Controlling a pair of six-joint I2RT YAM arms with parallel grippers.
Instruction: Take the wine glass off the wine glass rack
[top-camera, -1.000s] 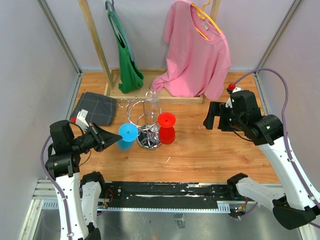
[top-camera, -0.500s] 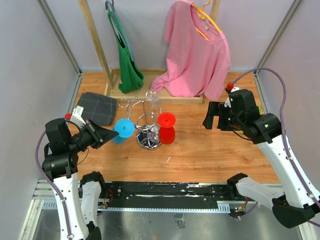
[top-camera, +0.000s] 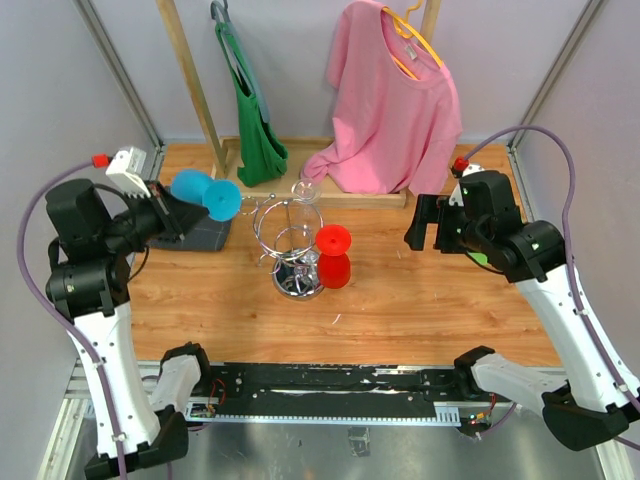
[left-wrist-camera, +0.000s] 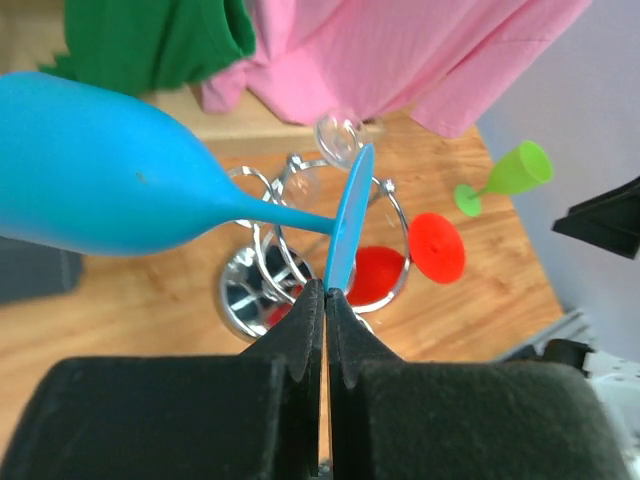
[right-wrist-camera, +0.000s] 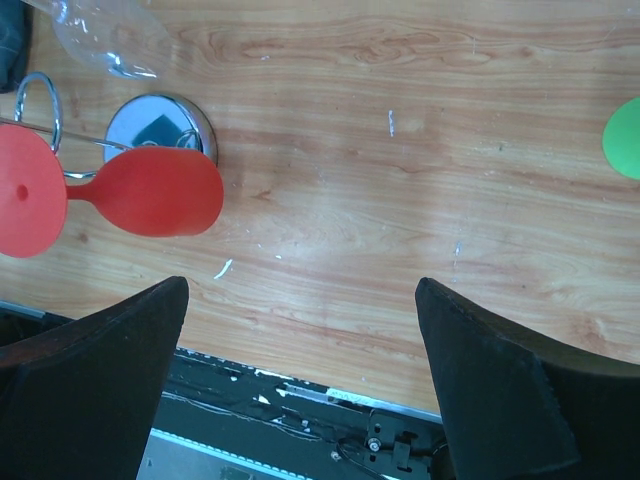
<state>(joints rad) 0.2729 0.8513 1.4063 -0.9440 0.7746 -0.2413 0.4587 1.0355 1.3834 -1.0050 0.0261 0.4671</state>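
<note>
The wine glass rack (top-camera: 296, 250) is a chrome wire stand on the wooden table; it also shows in the left wrist view (left-wrist-camera: 262, 292) and the right wrist view (right-wrist-camera: 160, 122). A blue wine glass (top-camera: 205, 192) is up in the air, left of the rack and apart from it. My left gripper (top-camera: 196, 213) is shut on the rim of its foot (left-wrist-camera: 350, 225). A red wine glass (top-camera: 333, 256) hangs on the rack's right side. A clear glass (top-camera: 303, 190) sits at the rack's far side. My right gripper (top-camera: 425, 228) hovers open to the right, with nothing between its fingers (right-wrist-camera: 300, 290).
A green wine glass (left-wrist-camera: 510, 172) stands on the table under the right arm. A dark grey cloth (top-camera: 205, 236) lies at the left. A pink shirt (top-camera: 390, 110) and a green bag (top-camera: 255, 120) hang from a wooden frame at the back.
My left arm has lifted the blue wine glass up and swung it left and back, away from the rack. The right arm has barely moved.
</note>
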